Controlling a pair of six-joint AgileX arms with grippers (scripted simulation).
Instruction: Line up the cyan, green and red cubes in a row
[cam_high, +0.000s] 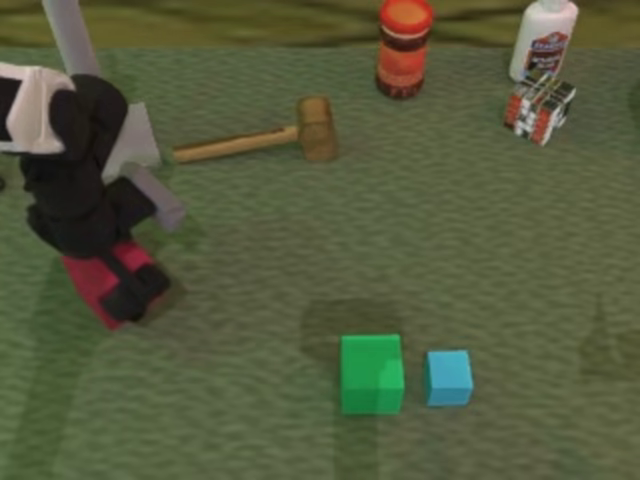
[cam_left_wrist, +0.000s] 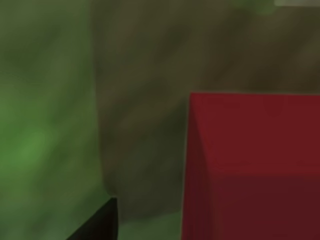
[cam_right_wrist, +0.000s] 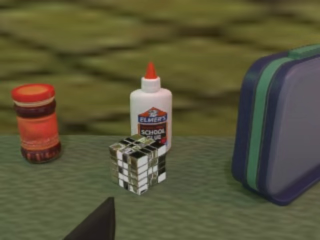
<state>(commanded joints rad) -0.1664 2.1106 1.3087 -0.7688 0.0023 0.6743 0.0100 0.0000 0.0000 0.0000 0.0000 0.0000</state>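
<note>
Green cube (cam_high: 371, 373) and cyan cube (cam_high: 448, 377) already sit side by side near the table's front edge. The left gripper (cam_high: 128, 287) is open at the red cube (cam_high: 95, 280) by the left edge (right arm's parked out of shot). Grip it, carry it level and set it just left of green, faces squared.

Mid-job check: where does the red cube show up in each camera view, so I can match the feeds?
Top view: red cube at the table's left, under the left gripper.
Left wrist view: it fills much of the frame, close up.
Right wrist view: not in it.
Shared landmark: the green table, seen in all three views; the top and right wrist views also share the puzzle cube.
</note>
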